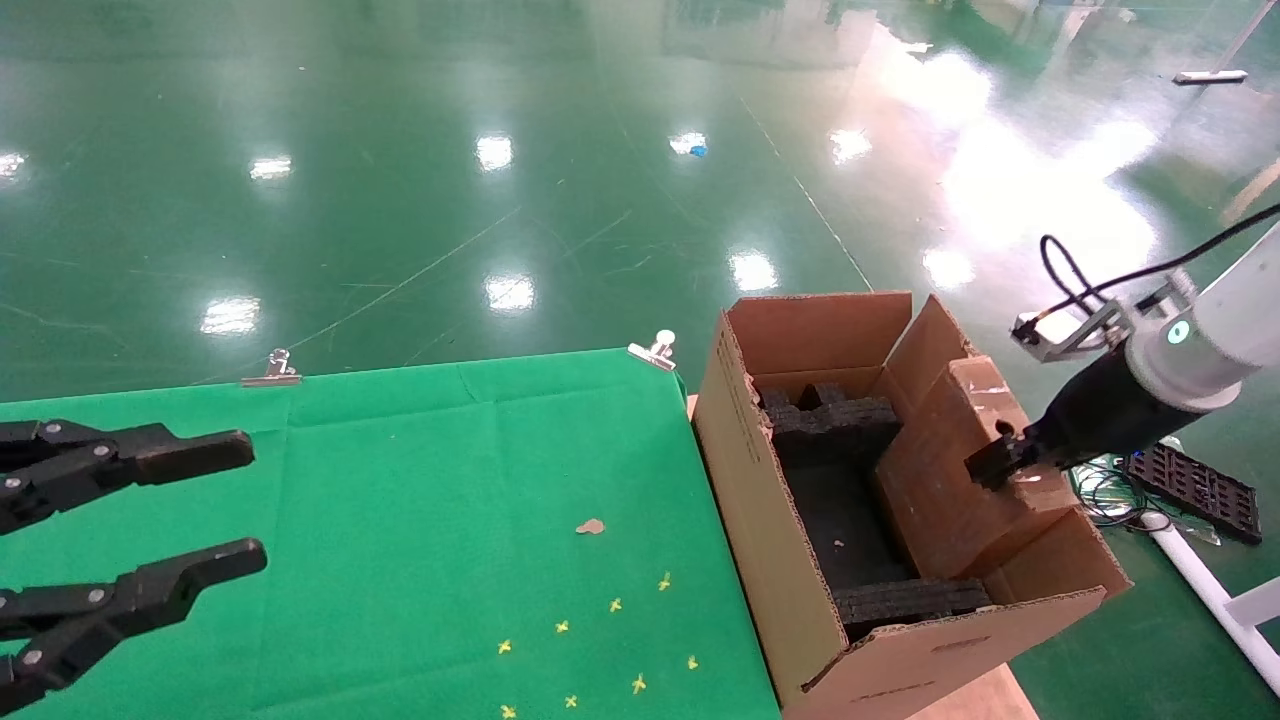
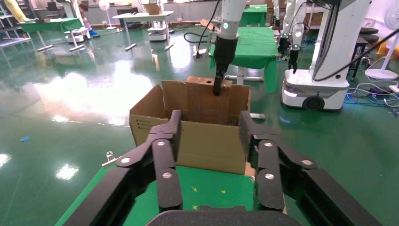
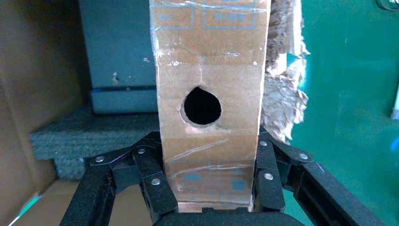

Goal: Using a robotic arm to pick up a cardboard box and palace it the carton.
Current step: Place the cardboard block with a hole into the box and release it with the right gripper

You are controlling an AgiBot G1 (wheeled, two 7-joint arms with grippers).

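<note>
Here the right gripper [image 1: 1000, 462] on the robotic arm [image 1: 1190, 350] is clamped on the cardboard box [image 1: 960, 470], held tilted on end inside the carton [image 1: 780, 560] just off the tabletop's [image 1: 400, 480] right edge; black foam blocks [image 1: 830, 420] crowd the floor below, a torn flap [image 3: 282, 94] alongside. The left gripper [image 1: 150, 520] waits, fingers apart, over the left edge

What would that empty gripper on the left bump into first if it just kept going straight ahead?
Probably the carton. The left gripper, open and empty above the green table, points at the carton's near wall, with nothing visible between. Depth is hard to judge, though.
</note>
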